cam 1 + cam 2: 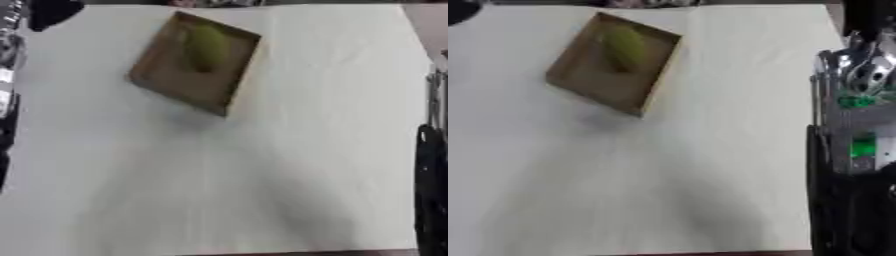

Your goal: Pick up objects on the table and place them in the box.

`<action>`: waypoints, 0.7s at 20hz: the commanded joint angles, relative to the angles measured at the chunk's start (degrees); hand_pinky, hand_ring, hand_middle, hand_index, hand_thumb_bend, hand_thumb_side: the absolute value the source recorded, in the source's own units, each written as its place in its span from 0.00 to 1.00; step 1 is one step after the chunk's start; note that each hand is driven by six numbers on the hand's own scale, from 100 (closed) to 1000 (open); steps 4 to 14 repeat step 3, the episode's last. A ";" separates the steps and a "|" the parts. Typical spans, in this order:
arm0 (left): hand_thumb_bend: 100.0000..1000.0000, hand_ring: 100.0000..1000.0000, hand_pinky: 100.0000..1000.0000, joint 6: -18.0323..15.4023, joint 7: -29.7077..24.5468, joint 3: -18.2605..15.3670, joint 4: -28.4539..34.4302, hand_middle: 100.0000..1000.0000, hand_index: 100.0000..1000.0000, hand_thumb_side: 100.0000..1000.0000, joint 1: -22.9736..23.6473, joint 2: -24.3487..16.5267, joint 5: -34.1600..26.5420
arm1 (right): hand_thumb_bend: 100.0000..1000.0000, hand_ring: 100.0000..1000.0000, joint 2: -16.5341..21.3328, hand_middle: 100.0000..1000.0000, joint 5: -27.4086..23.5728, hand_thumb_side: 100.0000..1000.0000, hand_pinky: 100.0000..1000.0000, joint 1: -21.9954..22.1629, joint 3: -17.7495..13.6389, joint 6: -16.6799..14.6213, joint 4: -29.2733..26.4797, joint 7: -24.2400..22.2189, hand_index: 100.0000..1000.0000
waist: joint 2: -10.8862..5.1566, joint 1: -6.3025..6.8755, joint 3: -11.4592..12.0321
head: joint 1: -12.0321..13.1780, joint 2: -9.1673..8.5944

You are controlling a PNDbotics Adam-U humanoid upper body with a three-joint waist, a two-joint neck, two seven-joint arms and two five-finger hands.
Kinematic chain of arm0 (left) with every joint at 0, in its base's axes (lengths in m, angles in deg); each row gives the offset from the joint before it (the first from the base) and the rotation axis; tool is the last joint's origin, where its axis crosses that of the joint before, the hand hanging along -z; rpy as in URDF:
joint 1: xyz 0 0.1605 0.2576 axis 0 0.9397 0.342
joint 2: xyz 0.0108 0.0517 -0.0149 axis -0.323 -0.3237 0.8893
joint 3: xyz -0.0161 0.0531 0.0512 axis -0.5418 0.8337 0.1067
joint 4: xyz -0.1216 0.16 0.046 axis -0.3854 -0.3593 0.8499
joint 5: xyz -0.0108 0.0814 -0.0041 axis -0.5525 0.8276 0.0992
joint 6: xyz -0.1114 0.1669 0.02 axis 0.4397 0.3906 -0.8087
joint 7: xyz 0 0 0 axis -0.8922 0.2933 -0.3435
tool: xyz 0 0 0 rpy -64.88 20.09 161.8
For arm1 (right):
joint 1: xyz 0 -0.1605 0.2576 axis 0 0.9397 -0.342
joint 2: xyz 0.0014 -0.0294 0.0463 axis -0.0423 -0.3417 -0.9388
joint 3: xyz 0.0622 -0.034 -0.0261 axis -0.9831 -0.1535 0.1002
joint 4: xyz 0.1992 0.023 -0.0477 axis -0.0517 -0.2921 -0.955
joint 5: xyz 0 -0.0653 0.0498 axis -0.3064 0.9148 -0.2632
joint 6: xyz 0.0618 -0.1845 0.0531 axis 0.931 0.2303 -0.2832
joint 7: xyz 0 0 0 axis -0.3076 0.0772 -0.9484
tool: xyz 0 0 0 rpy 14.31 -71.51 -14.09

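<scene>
No brand, label or legible writing shows on anything in either view.

The bench (pixel 262 190) is covered by a pale, off-white surface that fills most of the frame. In the upper left of centre sits the box (pixel 166 75), a shallow, open-topped brown tray of cardboard appearance, turned askew to the bench edges so that one corner points toward the far edge. Inside it, against the far half, lies a green object (pixel 206 47): elongated, rounded, yellowish-green, blurred, resting on the box floor with its long axis running roughly along the box's length.

At the right edge of the right eye view stands the right arm (pixel 855 125), silver joints above, black casing below, with small green patches on it. The robot hand itself is not distinguishable there, so I cannot tell whether it is open or closed. The left robot hand appears at the left edge of the left eye view.
</scene>
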 commanded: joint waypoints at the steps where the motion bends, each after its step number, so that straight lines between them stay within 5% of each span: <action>1: 0.00 0.72 0.69 1.32 -0.35 -3.14 4.95 0.67 0.83 0.32 2.10 -6.08 -8.56 | 0.00 0.54 1.90 0.67 0.92 0.55 0.84 -0.60 -0.36 0.26 -1.22 -0.03 0.72 | -1.67 0.39 0.54 | -1.22 0.10; 14: 0.00 0.72 0.69 1.89 0.04 -4.19 6.75 0.67 0.83 0.32 3.88 -7.54 -10.97 | 0.00 0.54 2.14 0.67 1.12 0.55 0.84 -0.68 -0.35 0.28 -1.22 -0.02 0.72 | -1.71 0.49 0.79 | -1.49 0.06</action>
